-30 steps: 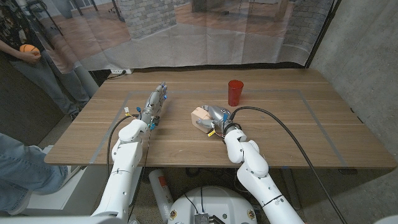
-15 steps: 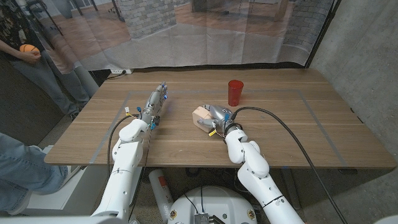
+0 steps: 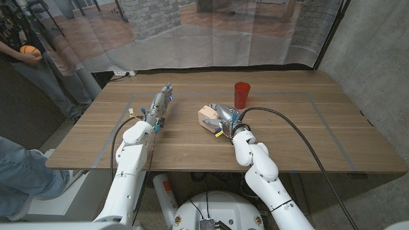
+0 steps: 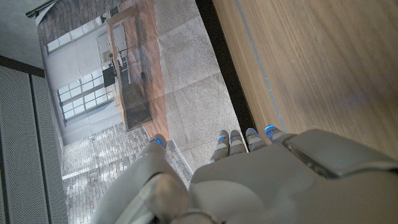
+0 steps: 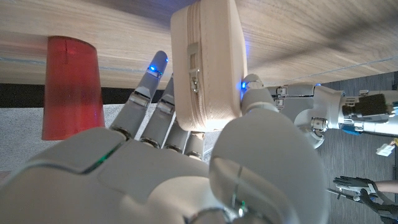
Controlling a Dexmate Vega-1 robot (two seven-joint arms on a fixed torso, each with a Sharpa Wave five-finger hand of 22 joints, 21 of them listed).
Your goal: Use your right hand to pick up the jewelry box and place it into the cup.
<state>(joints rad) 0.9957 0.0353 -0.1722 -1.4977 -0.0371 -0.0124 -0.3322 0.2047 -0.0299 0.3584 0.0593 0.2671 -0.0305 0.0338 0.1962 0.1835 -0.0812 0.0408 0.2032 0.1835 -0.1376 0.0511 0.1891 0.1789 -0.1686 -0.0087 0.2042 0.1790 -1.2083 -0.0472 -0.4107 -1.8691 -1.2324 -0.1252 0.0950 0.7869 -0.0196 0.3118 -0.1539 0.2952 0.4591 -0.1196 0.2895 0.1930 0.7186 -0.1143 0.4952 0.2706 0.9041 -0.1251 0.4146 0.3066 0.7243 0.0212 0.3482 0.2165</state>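
Note:
The jewelry box is a small cream case with a zip, held a little above the table in my right hand. In the right wrist view the box sits between the thumb and the fingers, which close on its sides. The red cup stands upright on the table just beyond and to the right of that hand; in the right wrist view the cup is past the fingers. My left hand is stretched out over the table's left half, holding nothing.
The wooden table has a faint taped rectangle on it. A person holding an orange ball stands at the far left behind the table. A backdrop printed with a room scene hangs past the far edge.
My right hand has lifted the jewelry box slightly and carried it a little toward the cup. The left hand has not moved.

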